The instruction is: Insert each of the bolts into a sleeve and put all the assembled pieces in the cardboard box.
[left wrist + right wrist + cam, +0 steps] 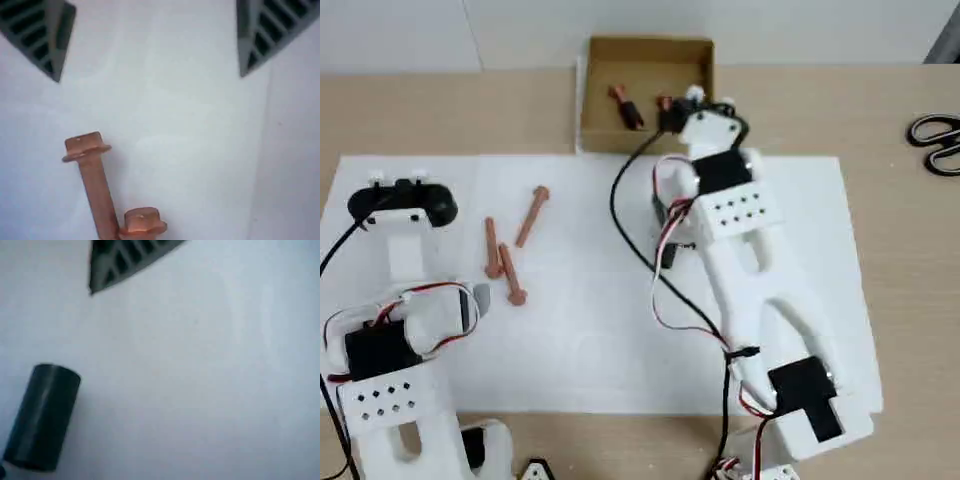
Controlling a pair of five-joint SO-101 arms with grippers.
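Note:
Three copper bolts lie on the white sheet: one slanted, two close together. My left gripper rests left of them near the sheet's left edge. It is open over bare paper, with one bolt and a second bolt's head nearby. My right arm stretches to the cardboard box, its gripper over the white sheet. One ribbed fingertip hangs over paper with nothing against it. A black sleeve lies on the sheet. The box holds an assembled piece; another copper end is beside my right wrist camera.
The white sheet covers the middle of the wooden table. Scissors lie at the far right edge. Cables trail along the right arm. A dark sleeve peeks out from under that arm.

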